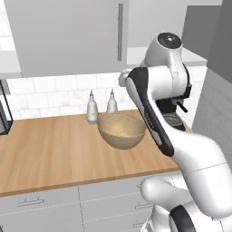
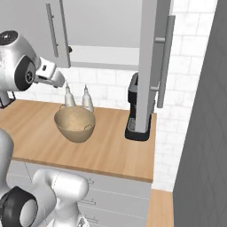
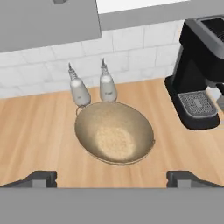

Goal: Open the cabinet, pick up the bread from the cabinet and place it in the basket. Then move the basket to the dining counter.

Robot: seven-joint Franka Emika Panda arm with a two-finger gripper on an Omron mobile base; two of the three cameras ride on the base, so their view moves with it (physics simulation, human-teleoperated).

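The basket is a round tan speckled bowl standing on the wooden countertop; its inside looks empty. It also appears as the basket and the basket in the base views. My gripper hangs above its near side, open, fingertips far apart and holding nothing. The cabinet hangs above. Its right door is swung open and its left door is shut. The bread is out of view, and so is the dining counter.
Two white bottles stand against the tiled wall, right behind the basket. A black coffee machine sits to the right, under the open door. Grey drawers run below the counter. A dark grey wall closes the right side.
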